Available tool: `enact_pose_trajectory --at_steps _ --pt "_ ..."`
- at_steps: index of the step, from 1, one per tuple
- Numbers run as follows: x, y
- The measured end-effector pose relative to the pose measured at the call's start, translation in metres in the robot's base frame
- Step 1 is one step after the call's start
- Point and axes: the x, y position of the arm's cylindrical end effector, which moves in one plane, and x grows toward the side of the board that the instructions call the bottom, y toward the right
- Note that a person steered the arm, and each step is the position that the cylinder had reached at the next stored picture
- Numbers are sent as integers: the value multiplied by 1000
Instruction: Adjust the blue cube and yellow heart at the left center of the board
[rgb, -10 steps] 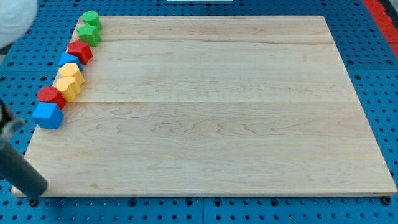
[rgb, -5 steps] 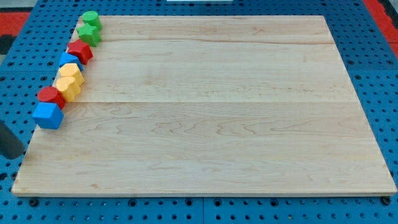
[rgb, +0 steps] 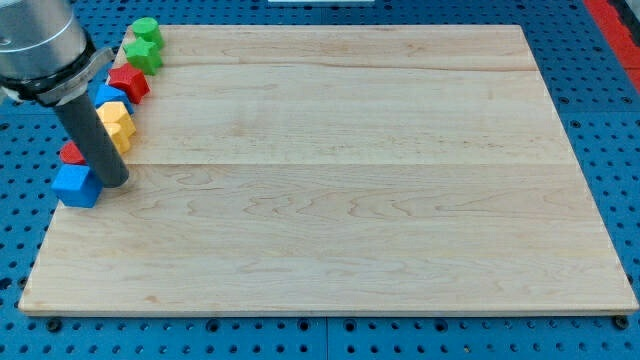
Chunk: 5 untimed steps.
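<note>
**Tip down at the left edge, hard by the blue block**

Tip sits on the wooden surface, and there it is just to the view's right of the lower blue cube, seemingly touching its right side. No fingers on this arm to report as open or closed: it ends in a plain dark rod.

Right behind the rod, the lower red block peeks out at its left side, mostly covered. Up the line we go: two yellow blocks, pressed together and partly hidden by the rod, so which one is the heart I cannot tell. Tucked against them is a second blue block, then a red block, then two green blocks at the top corner.

All of them hug the surface's left edge in one slanting row, each touching its neighbour. Room to the left is almost nil; the blue cube hangs at the very border. To the right, wide bare wood runs across to the far edge.

The rod comes down from a grey cylindrical housing at the view's top left, leaning slightly so its lower end lies further right than its top.
</note>
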Motion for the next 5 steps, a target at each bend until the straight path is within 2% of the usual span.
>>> enact_pose_trajectory --at_steps 2,3,5 --pt "-17 14" --pt "-35 -5" --pt "-38 -20"
